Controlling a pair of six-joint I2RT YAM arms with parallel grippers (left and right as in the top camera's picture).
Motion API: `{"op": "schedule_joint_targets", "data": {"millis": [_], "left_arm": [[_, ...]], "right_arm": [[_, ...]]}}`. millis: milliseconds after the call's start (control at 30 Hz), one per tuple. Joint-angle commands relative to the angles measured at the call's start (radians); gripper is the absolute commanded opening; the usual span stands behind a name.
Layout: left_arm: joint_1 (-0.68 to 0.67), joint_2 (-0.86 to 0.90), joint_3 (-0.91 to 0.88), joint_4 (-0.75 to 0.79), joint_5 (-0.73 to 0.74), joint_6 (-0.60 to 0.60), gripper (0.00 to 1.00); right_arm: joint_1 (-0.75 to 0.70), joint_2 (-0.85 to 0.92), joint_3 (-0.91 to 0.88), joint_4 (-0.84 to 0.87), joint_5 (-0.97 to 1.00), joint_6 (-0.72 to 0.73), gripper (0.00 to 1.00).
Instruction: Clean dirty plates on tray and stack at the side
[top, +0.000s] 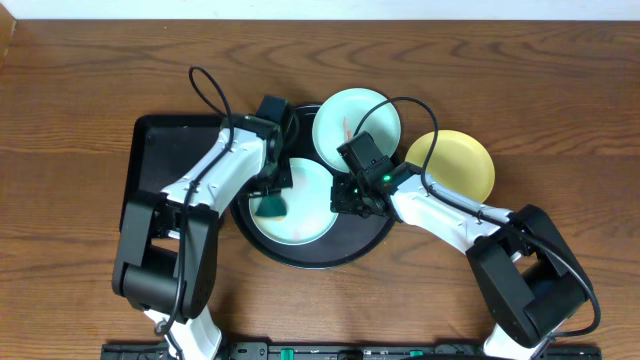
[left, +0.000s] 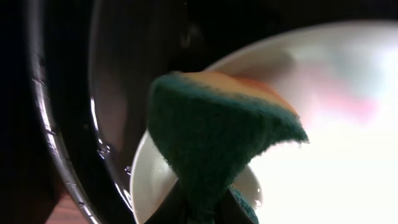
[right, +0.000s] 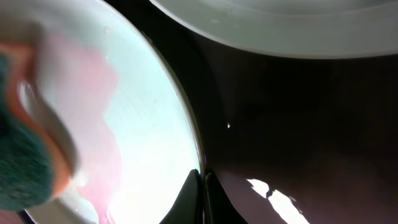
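Observation:
A light blue plate (top: 305, 205) lies in the round black tray (top: 345, 250). It carries a pink smear in the right wrist view (right: 93, 124). My left gripper (top: 272, 190) is shut on a green and orange sponge (top: 270, 207) (left: 217, 137) that rests on this plate (left: 336, 124). My right gripper (top: 350, 197) (right: 203, 186) is shut on the plate's right rim. A second light blue plate (top: 357, 128) with a red smear sits at the tray's far right edge. A pale yellow plate (top: 455, 165) lies on the wood table to the right.
A rectangular black tray (top: 160, 160) lies to the left of the round tray, under my left arm. The second plate's edge (right: 280, 25) sits close above my right gripper. Bare wood table (top: 560, 100) lies around.

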Motion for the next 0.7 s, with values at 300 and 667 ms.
{"op": "schedule_joint_targets", "data": {"millis": [300,667], "left_arm": [[0.059,-0.272,0.178,-0.046,0.040,0.058,0.08],[0.311,-0.378,0.174,-0.066,0.034,0.058,0.08]], "right_arm": [[-0.015,-0.038,0.020,-0.013,-0.014,-0.082,0.01],[-0.014,-0.298,0.021,-0.162,0.199,-0.258,0.01]]}}
